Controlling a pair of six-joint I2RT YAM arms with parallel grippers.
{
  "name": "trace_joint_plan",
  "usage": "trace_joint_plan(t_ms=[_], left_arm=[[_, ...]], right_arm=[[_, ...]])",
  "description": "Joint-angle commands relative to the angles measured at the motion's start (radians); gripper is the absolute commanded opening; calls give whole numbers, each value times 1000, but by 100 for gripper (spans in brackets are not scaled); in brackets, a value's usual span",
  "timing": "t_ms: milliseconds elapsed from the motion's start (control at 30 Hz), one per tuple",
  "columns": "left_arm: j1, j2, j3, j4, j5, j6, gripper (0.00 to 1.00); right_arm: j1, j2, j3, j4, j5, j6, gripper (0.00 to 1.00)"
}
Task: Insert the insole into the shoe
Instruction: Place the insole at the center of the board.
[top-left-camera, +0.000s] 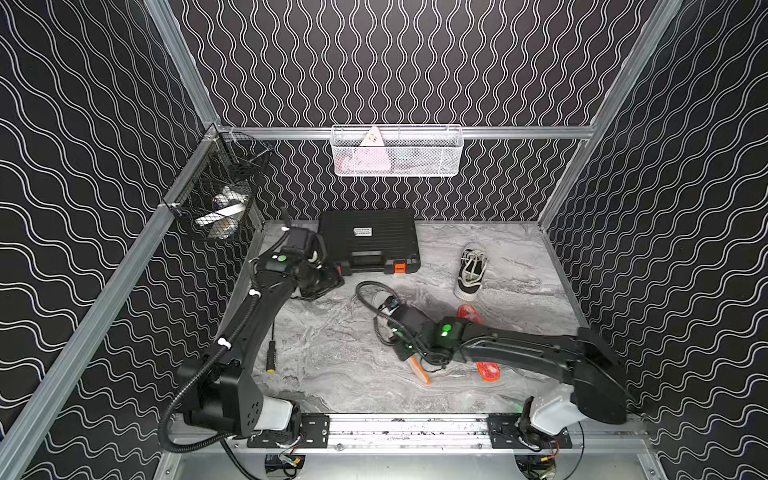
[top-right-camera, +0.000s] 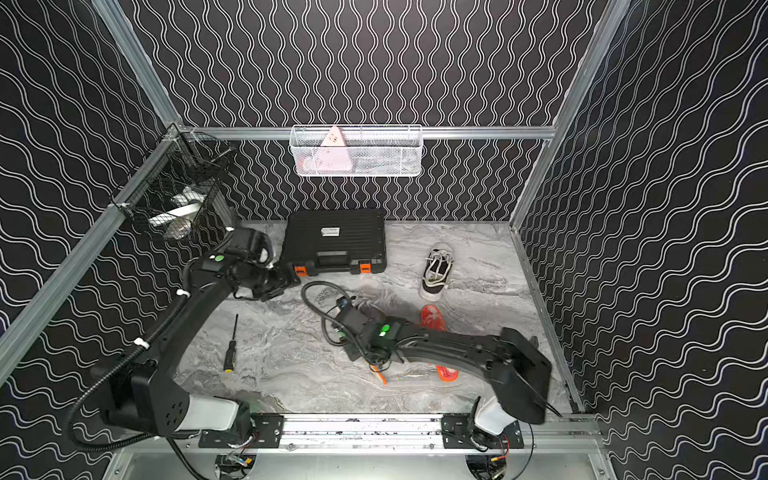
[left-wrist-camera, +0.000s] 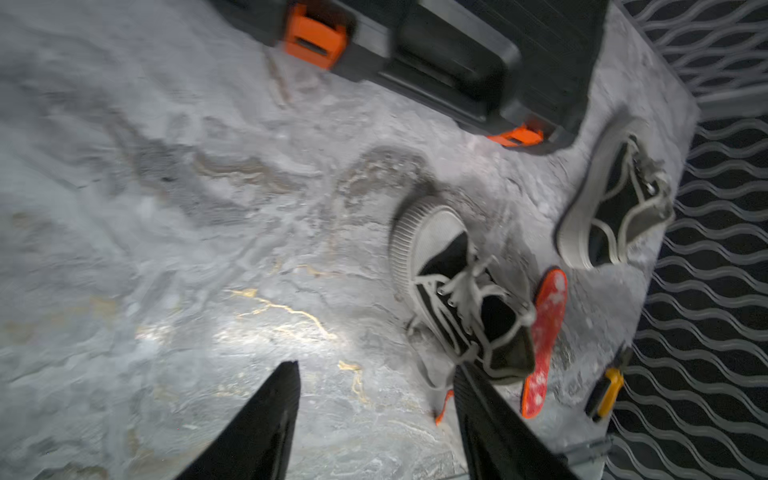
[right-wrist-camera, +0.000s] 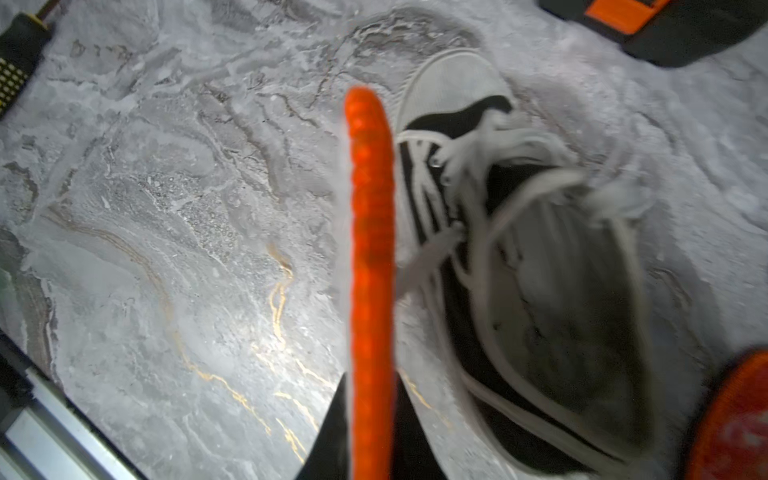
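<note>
Right gripper (right-wrist-camera: 370, 386) pinches the orange insole (right-wrist-camera: 370, 208) edge-on just beside the shoe (right-wrist-camera: 540, 270), long axes near parallel, mid-frame in both top views; left gripper (left-wrist-camera: 374, 365), jaws spread, hangs centre-left

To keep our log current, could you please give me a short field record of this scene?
left gripper: jaws open, empty
right gripper: jaws shut on held insole, orange, seen edge-on
near shoe: black and white sneaker, right beside held insole, insole not yet in it
far shoe: same style, farther back, untouched
spare insole: orange, lying flat beside near shoe
tool case: black, orange latches, closed
screwdriver: lying flat, away from the shoes
</note>
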Motion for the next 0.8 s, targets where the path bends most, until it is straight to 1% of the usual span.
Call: trace_joint_plan(t_ms=[0, 67, 133, 233, 267, 300, 333, 367, 400, 433, 467, 533, 567, 633, 767], left_arm=[[100, -32, -57, -24, -52, -32, 64], [157, -35, -87, -21, -48, -24, 64], [193, -38, -101, -15, -47, -16, 63], [212, -39, -110, -7, -74, -4, 63], [215, -38, -111, -7, -81, 1, 63], [218, -35, -114, -5, -89, 2, 63], [219, -33, -119, 0, -95, 5, 63], [222, -33, -122, 1, -103, 5, 63], [225, -33, -124, 4, -107, 4, 63], [226, -34, -128, 11, -107, 1, 63], [227, -35, -133, 20, -103, -5, 63], [226, -32, -134, 30, -92, -10, 63], [226, -30, -134, 33, -88, -12, 62], [227, -33, -131, 37, -88, -11, 62], [226, -34, -115, 38, -98, -12, 62]], right_arm=[[37, 123, 80, 62, 84, 3, 17], [39, 208, 129, 73, 94, -18, 18], [39, 277, 168, 88, 92, -48, 22], [42, 344, 218, 88, 42, -76, 35], [46, 355, 232, 85, 20, -76, 41], [55, 359, 241, 87, 5, -75, 48], [61, 365, 247, 88, -8, -77, 53], [69, 372, 257, 79, -12, -71, 54], [75, 375, 266, 65, -9, -62, 53], [81, 375, 271, 57, -13, -54, 49], [85, 375, 266, 62, -28, -51, 41], [91, 368, 243, 84, -14, -35, 24], [91, 359, 230, 96, 1, -36, 19], [91, 348, 222, 104, 31, -50, 14], [85, 307, 216, 144, 74, -123, 7]])
